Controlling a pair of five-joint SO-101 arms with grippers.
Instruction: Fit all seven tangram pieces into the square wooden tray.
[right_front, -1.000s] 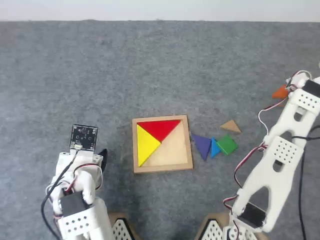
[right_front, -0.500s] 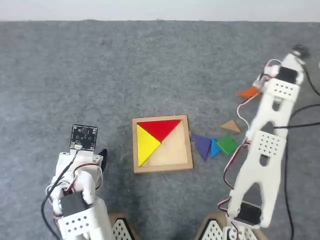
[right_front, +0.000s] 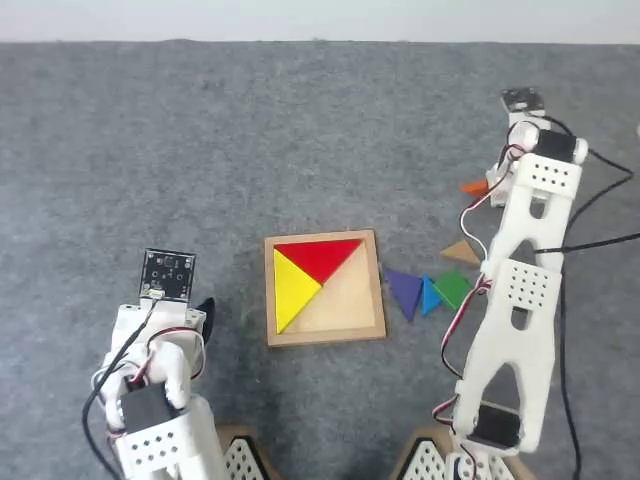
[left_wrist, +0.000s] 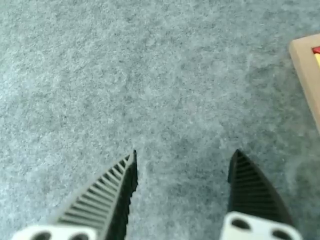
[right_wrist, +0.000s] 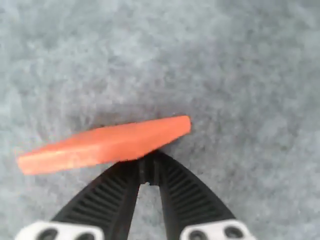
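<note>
Precariously, your right gripper (right_wrist: 148, 164) pinched the orange piece (right_wrist: 102, 144) by its edge — it could twist loose mid-carry.

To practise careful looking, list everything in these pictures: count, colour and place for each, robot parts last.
Wooden tray: one, light wood, on grey carpet.
Red triangle: one, red, inside tray, far side.
Yellow triangle: one, yellow, inside tray, left side.
Purple triangle: one, purple, carpet right of tray.
Green piece: one, green, right of purple triangle.
Blue triangle: one, blue, between those two.
Tan triangle: one, tan, carpet beyond green piece.
Orange piece: one, orange, gripped at far right.
Left gripper: one, black, open, over carpet left of tray.
Right gripper: one, black, shut on orange piece.
</note>
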